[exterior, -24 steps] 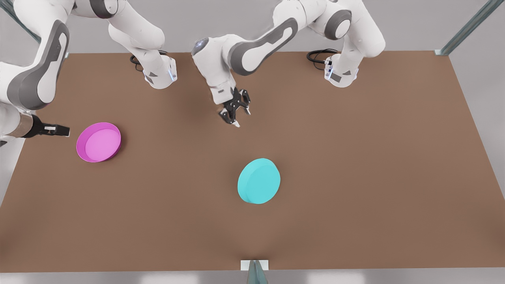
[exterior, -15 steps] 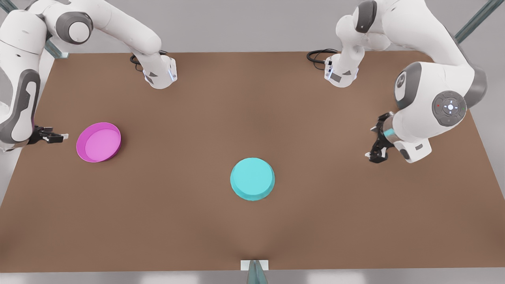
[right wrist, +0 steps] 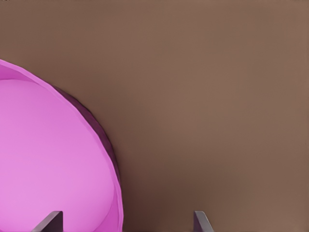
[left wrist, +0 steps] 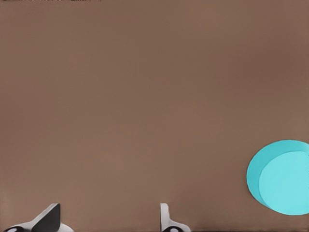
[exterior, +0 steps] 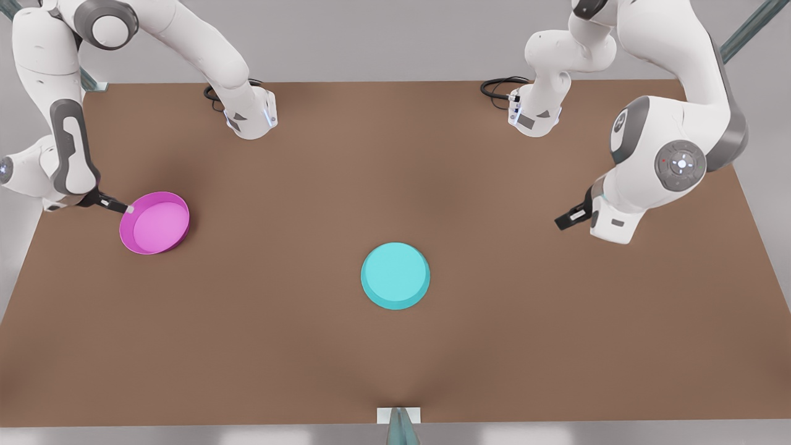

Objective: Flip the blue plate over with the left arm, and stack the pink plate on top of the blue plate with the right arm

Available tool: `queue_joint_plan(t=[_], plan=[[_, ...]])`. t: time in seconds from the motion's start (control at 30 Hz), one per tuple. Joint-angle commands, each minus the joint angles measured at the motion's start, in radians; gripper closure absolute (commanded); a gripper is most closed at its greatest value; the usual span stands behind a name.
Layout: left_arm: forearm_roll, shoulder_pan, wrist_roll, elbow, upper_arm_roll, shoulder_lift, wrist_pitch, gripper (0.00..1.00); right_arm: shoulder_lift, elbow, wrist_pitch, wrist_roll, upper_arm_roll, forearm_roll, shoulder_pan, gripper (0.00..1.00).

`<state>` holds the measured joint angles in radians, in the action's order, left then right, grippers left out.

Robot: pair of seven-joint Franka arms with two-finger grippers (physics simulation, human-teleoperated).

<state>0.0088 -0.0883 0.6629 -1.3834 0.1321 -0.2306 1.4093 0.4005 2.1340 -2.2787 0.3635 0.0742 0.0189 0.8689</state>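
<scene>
Blue plate [exterior: 395, 275] inverted; pink plate [exterior: 155, 223] upright.

Open table [exterior: 395, 154] all round the blue plate [exterior: 395, 275]; the pink plate [exterior: 154, 223] and both arms stand well apart from it.

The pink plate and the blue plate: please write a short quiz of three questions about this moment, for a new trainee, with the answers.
1. True or false: the blue plate lies upside down, flat base up.
2. Which gripper is at the rim of the pink plate? A) the left gripper B) the right gripper C) both
3. Fill in: the fingers of the left gripper are ___, seen in the left wrist view.

Key
1. True. It shows a flat top with no hollow, on the table.
2. B. The right gripper is at the pink rim, at the front view's left; its wrist view shows its fingers open.
3. Open. This gripper is apart from the blue plate, at the front view's right.
</scene>
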Motion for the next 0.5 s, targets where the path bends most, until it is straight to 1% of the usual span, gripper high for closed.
queue_joint_plan(t=[0.0,0.17,0.33,0.47], plan=[[-0.012,0.001,-0.49,0.014,0.0,-0.001,0.0,0.0,0.009,0.018,-0.136,0.147,0.001,0.004,0.01,0.0],[-0.01,-0.001,-0.49,0.017,0.001,-0.006,0.002,0.0,0.038,0.043,-0.116,0.14,0.006,0.019,0.013,0.0],[-0.007,-0.001,-0.488,0.017,0.0,-0.009,0.01,0.0,0.037,0.041,-0.051,0.14,0.01,0.069,0.001,0.0],[-0.006,0.001,-0.487,0.017,0.0,-0.007,0.008,0.0,0.038,0.041,-0.035,0.14,0.015,0.079,0.001,0.0]])
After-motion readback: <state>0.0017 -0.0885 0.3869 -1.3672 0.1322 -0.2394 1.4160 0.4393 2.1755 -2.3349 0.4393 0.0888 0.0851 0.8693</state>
